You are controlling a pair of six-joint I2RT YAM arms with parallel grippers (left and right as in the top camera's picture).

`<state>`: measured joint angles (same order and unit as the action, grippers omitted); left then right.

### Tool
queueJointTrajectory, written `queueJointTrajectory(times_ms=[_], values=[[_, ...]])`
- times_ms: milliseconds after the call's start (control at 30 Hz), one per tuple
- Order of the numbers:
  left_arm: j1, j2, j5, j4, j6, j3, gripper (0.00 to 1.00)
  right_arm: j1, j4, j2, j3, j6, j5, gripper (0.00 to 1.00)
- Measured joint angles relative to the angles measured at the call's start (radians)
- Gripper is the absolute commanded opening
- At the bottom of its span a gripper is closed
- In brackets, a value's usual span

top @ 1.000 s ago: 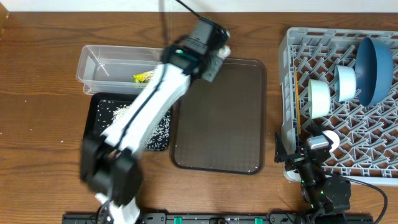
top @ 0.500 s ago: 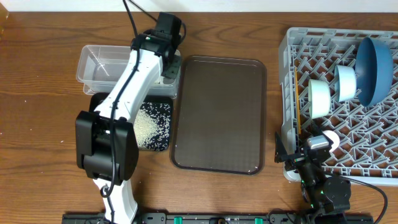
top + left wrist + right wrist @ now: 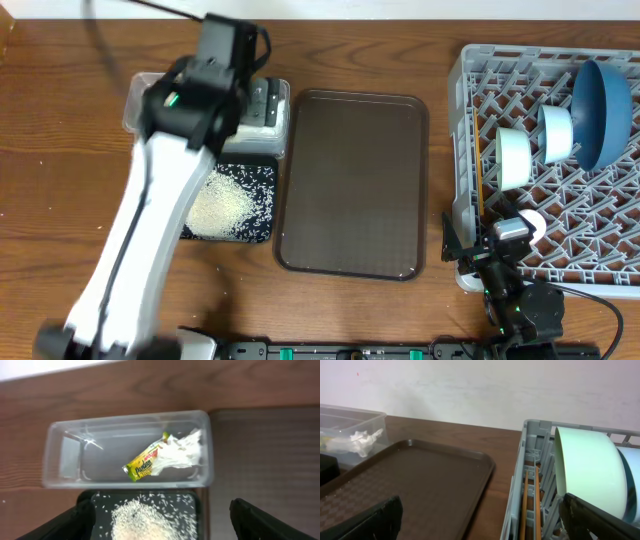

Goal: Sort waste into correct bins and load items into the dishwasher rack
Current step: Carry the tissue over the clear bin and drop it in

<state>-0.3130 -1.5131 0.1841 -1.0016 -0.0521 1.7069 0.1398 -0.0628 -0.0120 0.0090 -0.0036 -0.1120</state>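
Note:
In the left wrist view my left gripper [image 3: 160, 529] is open and empty, high above the bins. Below it the clear tub [image 3: 60, 460] holds the yellow-green wrapper [image 3: 144, 463] and the crumpled white tissue [image 3: 182, 451], lying against each other. Rice grains [image 3: 142, 520] are heaped in the black tray [image 3: 262, 232]. My right gripper [image 3: 480, 525] is open and empty at the near left corner of the grey rack [image 3: 470, 75]. The rack holds the pale-green bowl [image 3: 513, 155], white-blue bowl [image 3: 556, 133], dark-blue bowl [image 3: 603, 100] and chopsticks [image 3: 530, 505].
The flat brown serving tray [image 3: 350, 180] lies bare between the bins and the rack. My left arm [image 3: 150, 200] stretches over the black tray and hides much of the clear tub from overhead. Wooden tabletop [image 3: 60, 150] surrounds everything.
My left gripper carried the tissue from the brown tray's far left corner to over the clear tub and opened; the tissue now lies in the tub. The right arm is unchanged.

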Motion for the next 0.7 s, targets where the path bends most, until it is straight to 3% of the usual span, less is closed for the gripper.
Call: queueJointTrajectory(times_ms=[300, 700], values=[[-0.064, 0.276, 0.000, -0.025, -0.026, 0.000, 0.94, 0.000, 0.000, 0.000, 0.000, 0.000, 0.000, 0.99], [-0.064, 0.418, 0.015, -0.136, -0.027, -0.019, 0.95, 0.000, 0.000, 0.000, 0.000, 0.000, 0.000, 0.99]])
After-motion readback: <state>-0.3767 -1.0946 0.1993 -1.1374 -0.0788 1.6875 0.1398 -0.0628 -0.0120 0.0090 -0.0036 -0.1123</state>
